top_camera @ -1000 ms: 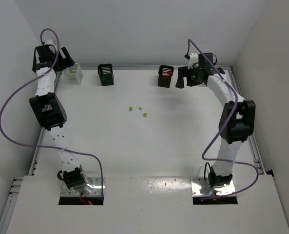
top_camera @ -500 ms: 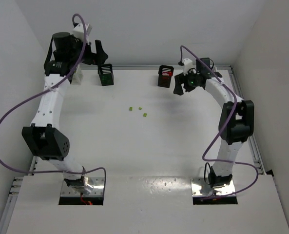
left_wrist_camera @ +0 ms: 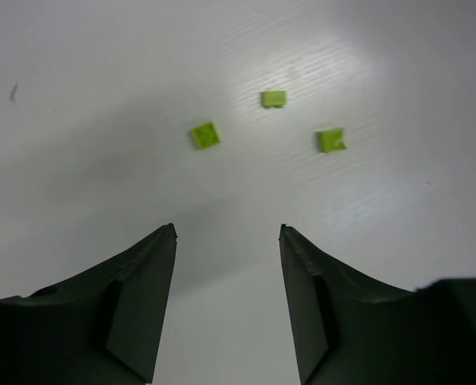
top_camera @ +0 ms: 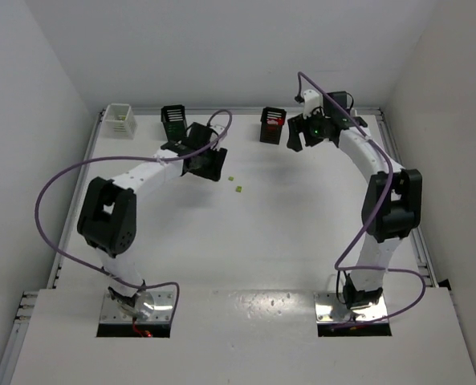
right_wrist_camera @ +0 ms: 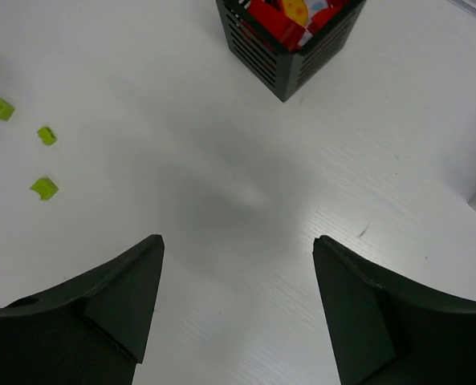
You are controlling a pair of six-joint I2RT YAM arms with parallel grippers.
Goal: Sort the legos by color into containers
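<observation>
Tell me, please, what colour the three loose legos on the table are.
Yellow-green, all three legos, seen best in the left wrist view.

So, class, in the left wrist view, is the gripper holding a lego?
No, the left gripper is open and empty; three green legos lie on the table ahead of it.

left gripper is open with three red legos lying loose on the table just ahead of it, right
Wrong on color only: the three legos ahead of the open left gripper are yellow-green, not red, as the left wrist view shows.
</observation>
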